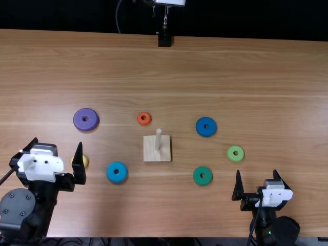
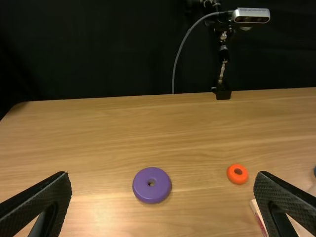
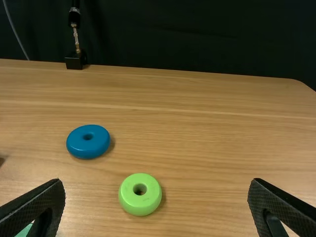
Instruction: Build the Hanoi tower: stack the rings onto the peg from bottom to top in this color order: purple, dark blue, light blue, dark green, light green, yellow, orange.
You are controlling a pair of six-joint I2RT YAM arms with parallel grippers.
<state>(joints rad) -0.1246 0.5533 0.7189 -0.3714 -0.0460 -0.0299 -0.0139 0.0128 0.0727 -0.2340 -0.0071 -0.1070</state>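
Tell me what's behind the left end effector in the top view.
A yellow ring shows partly behind one finger of the left end effector; its covered part is hidden.

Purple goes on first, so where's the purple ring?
In the top view, the purple ring lies at left, beyond the left gripper and yellow ring.

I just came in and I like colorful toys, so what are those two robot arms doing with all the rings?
Nobody is handling anything right now. The left gripper and the right gripper are both open and empty. Seven colored rings lie loose on the table, around a wooden block with a bare peg standing on it. The job is to stack them into a tower, and the purple ring should go on first.
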